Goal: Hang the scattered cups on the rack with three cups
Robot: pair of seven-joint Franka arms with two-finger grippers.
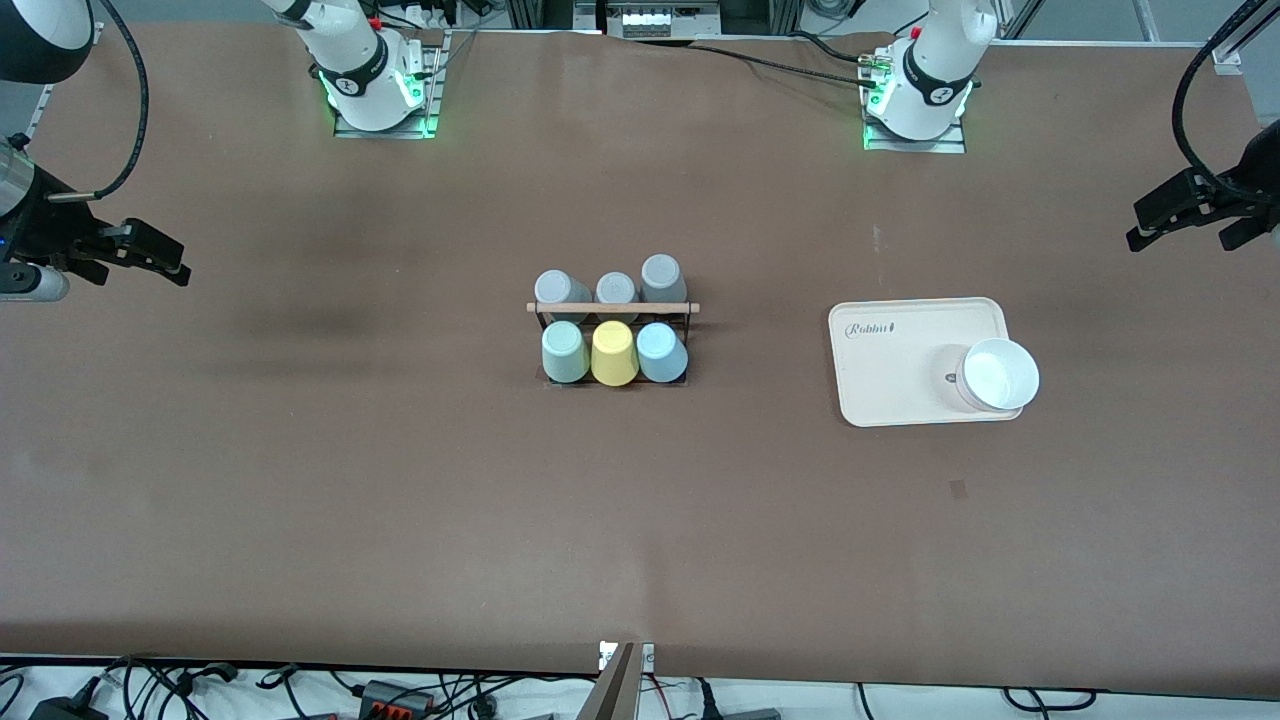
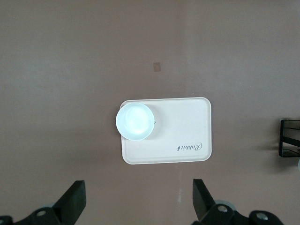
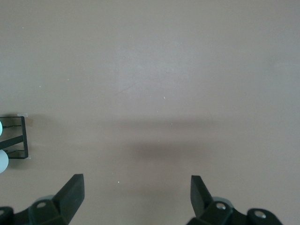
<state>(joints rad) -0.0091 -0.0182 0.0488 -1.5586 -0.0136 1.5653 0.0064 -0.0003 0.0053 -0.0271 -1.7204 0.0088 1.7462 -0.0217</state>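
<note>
Rack (image 1: 613, 330) carries six cups in front view; both tools wait spread.

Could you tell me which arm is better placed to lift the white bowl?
Probably left: the left gripper hangs open near the tray holding the white bowl; the right gripper waits open toward its own table end.

The middle of the table (image 1: 400, 480) is occupied by the rack (image 1: 613, 308), filled with six cups. Toward the left arm's end, a cream tray (image 1: 900, 390) carrying a white bowl (image 1: 1000, 374) is found. Bare tabletop is seen around both.
</note>
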